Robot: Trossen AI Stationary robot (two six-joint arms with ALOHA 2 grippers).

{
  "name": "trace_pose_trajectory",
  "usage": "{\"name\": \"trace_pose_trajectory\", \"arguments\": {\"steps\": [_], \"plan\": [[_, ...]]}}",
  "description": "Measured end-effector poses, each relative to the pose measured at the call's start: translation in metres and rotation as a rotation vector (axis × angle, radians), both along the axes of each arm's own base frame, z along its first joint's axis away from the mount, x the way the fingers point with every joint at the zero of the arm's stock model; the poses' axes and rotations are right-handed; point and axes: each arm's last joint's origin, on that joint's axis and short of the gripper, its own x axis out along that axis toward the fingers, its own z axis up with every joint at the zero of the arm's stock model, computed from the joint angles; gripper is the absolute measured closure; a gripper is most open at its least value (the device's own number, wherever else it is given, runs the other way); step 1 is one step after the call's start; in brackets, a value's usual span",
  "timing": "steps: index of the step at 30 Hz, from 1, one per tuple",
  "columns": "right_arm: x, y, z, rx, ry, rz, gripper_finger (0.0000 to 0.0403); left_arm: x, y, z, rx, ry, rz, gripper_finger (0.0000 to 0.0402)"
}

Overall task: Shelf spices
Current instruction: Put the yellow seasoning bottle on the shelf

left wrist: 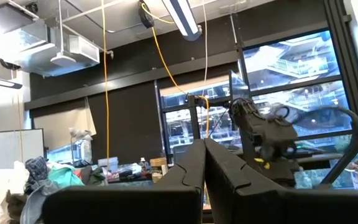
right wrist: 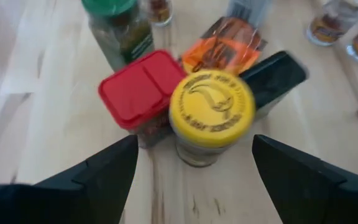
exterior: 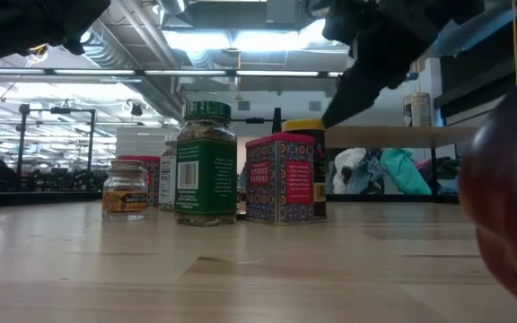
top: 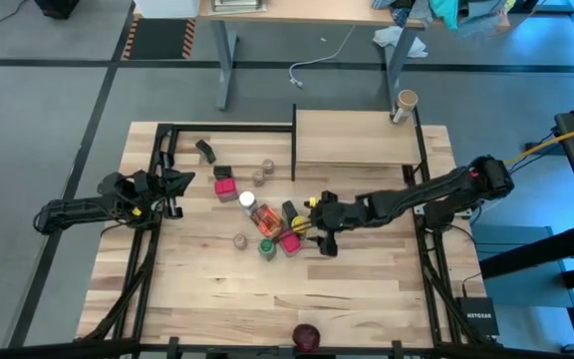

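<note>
The spices stand in a cluster [top: 262, 214] in the middle of the table, on their bases. The right wrist view shows a yellow-lidded jar [right wrist: 211, 109], a red-lidded box [right wrist: 143, 90], a green-lidded jar [right wrist: 114, 22] and an orange packet [right wrist: 225, 46]. My right gripper [right wrist: 194, 180] hangs open, slanting down just above the yellow-lidded jar, one finger to either side, touching nothing; it reaches in from the table's right [top: 312, 227]. The shelf [top: 357, 140] stands at the far right. My left gripper [top: 185, 182] waits shut at the left, raised off the table.
More small jars [top: 264, 172] and a dark tin [top: 204, 151] lie farther back on the left. A tan tube [top: 405, 103] stands on the shelf's far right corner. A dark red round thing [top: 307, 336] sits at the near edge. Bare wood lies near the front.
</note>
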Motion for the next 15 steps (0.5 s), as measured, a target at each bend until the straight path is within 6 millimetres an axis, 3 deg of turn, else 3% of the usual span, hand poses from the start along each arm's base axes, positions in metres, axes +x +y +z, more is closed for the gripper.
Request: {"name": "trace_pose_trajectory", "arguments": {"steps": [6, 15], "plan": [[0.009, 0.000, -0.019, -0.037, 0.038, -0.024, 0.0079, 0.000, 0.000, 0.000, 0.000, 0.000, 0.000, 0.0402], [0.020, 0.001, -0.024, -0.089, -0.036, -0.037, 0.0079, 0.000, 0.000, 0.000, -0.006, -0.002, -0.004, 0.0402]]}}
